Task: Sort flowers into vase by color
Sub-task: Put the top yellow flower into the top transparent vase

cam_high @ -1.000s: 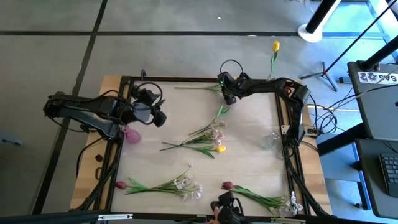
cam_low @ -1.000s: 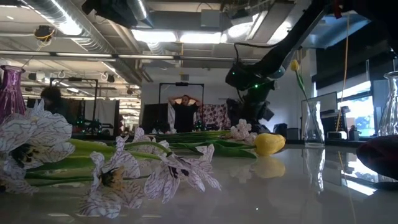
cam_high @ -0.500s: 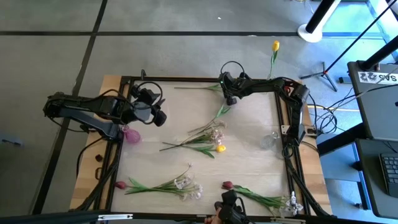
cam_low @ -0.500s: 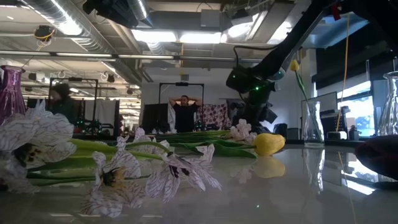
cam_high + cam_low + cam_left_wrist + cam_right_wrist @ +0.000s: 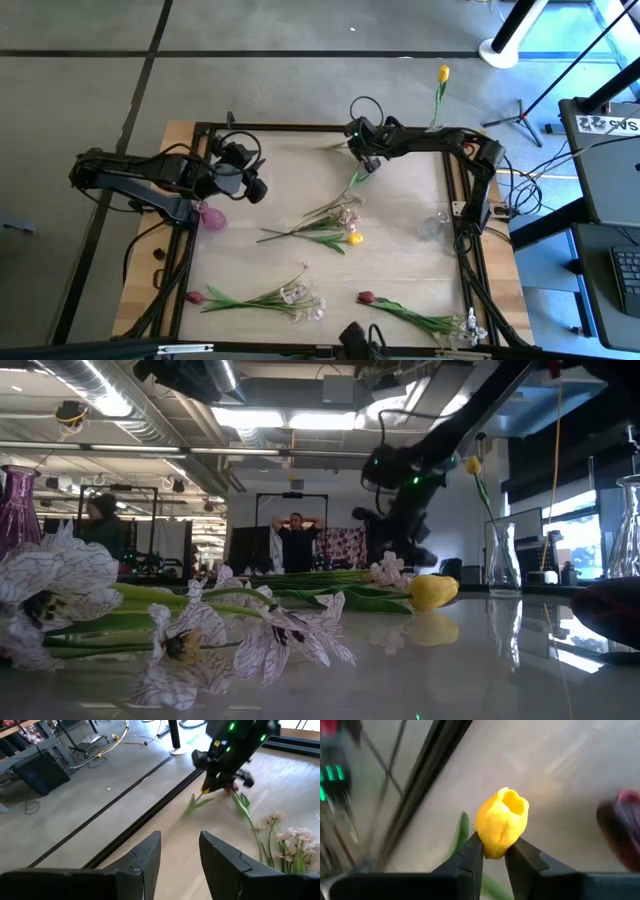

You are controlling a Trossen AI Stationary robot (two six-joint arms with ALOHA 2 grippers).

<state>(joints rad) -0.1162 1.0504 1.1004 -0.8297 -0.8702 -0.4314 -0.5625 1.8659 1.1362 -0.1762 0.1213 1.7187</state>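
**Right end effector pinches a yellow tulip at the far rail**

A second ago the right end effector (image 5: 366, 160) stood spread over a stem lying flat along the bench's far rail. Now its fingers are pressed onto a yellow tulip (image 5: 501, 822), gripping just under the bloom. The long stem no longer lies stretched along the rail, and in the low view the end effector sits higher than before. This is well apart from the purple vase (image 5: 212, 217), across the bench (image 5: 400, 200) toward its far edge.

The left end effector (image 5: 180, 852) has not moved. It hovers just beside the purple vase, fingers spread and empty. The loose flowers also lie as before. A second yellow tulip (image 5: 354, 238) with white sprays (image 5: 345, 213) rests mid-bench, away from the purple vase toward the right arm. Two dark red tulips (image 5: 194, 297) (image 5: 366, 297) lie along the near edge, one of them near the purple vase. In the room behind, a person (image 5: 100, 515) has shifted slightly.

The held stem is only a green blur in the left wrist view. A dark red shape (image 5: 627, 820) at the edge of the right wrist view is too blurred to identify. A dark object (image 5: 355, 335) at the near edge is cut off. A white label (image 5: 608, 125) on equipment beside the bench carries lettering too small to read.
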